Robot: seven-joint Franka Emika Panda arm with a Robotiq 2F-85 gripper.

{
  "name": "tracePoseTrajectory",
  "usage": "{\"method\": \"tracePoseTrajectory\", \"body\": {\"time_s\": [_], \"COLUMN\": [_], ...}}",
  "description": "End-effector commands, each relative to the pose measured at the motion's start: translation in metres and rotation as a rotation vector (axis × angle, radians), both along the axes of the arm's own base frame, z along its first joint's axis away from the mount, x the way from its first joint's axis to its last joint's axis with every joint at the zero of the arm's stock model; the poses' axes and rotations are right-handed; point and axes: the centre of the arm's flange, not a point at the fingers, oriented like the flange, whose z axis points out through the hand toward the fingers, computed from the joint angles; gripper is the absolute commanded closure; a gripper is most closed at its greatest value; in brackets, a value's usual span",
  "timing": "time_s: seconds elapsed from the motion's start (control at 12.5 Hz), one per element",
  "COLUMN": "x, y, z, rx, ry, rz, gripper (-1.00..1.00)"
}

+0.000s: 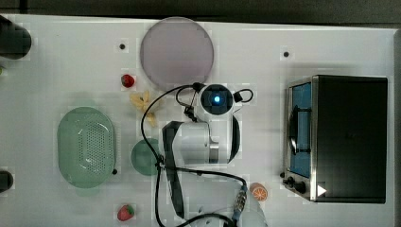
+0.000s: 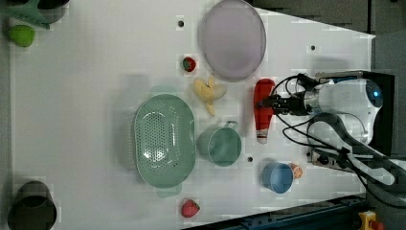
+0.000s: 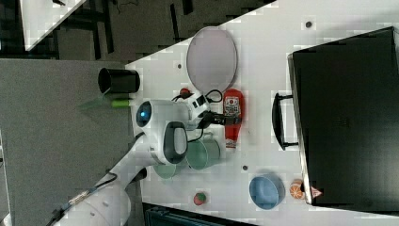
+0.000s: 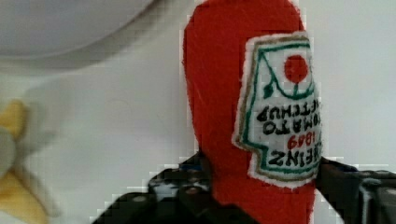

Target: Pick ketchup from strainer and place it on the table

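Where the wrist view is looking down from close range, the gripper (image 4: 261, 186) is releasing the ketchup (image 4: 219, 93), its dark fingers (image 4: 345, 186) opening on either side of the red body just past the white label. The bottle is a little above the table (image 4: 116, 121), with a banana (image 4: 14, 186) off to one side and the curved edge of a plate (image 4: 60, 28) beyond the bottle's wide end.

In the left view, the gripper (image 2: 273, 102) is letting go of the ketchup (image 2: 263, 110) around its middle, and the bottle is a little above the white table (image 2: 72, 96) between the plate (image 2: 233, 38) and a blue cup (image 2: 277, 177). A green cup (image 2: 220, 145) is sitting near the bottle's narrow end, on the left view's left of it, and the banana (image 2: 208, 92) is lying between that cup and the plate.

Farther off, the strainer (image 2: 163, 140) is standing well apart from the ketchup, with nothing inside it. Strawberries are lying beside the plate (image 2: 189, 63) and below the strainer (image 2: 190, 208). In the right view, the ketchup (image 3: 232, 117) is near a black oven (image 3: 348, 117).
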Motion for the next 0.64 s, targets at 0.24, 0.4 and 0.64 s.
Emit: {"method": "tracePoseTrajectory", "body": {"time_s": [0.24, 0.4, 0.64], "x": [0.027, 0.043, 0.066], "y": [-0.022, -0.026, -0.032], "z": [0.070, 0.128, 0.221], "rx": [-0.032, -0.056, -0.084], "ry": [-0.118, -0.152, -0.176], "rz": [0.009, 0.004, -0.081], "gripper": [-1.00, -1.00, -1.00]}}
